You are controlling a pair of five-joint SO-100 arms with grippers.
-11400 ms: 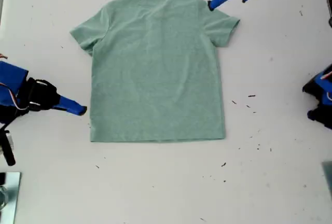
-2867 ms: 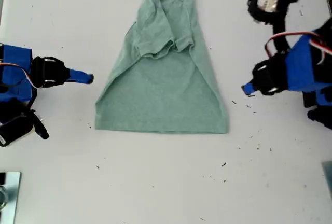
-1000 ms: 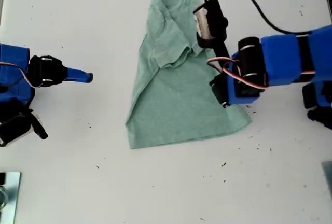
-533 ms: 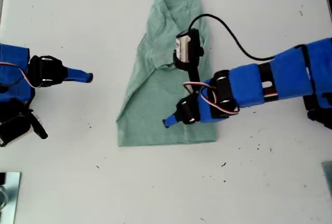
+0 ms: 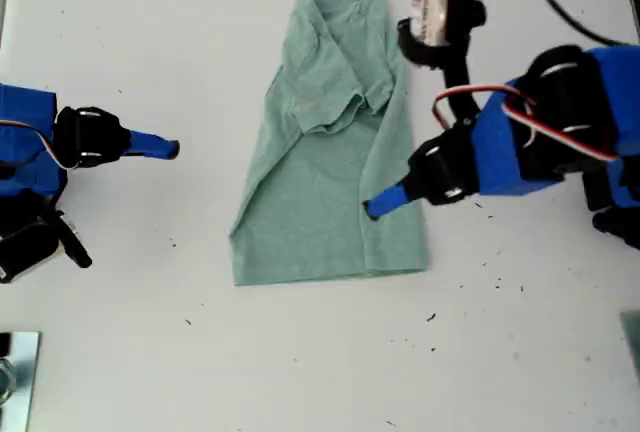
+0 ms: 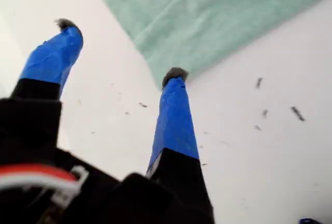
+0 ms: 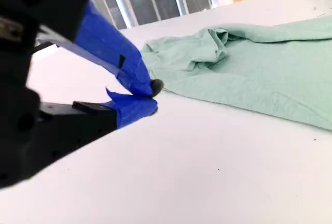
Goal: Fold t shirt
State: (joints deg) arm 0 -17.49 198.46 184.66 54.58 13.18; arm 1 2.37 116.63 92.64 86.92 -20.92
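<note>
A half-folded t shirt (image 5: 320, 182) is lying on the white table (image 5: 300, 372), with two grippers close by.

The t shirt is lying in the middle of the table, with its neck toward the table edge at the exterior view's top. Both of its sides are folded in, and one sleeve is bunched up on top. My first gripper (image 5: 377, 206) is being held over the shirt's side nearer the exterior view's right, down near the hem. Its blue fingers (image 6: 175, 115) are being held wide apart with nothing between them. My second gripper (image 5: 170, 150) is being held near the table edge at the exterior view's left, well apart from the shirt. Its tips are pressed together on nothing.
</note>
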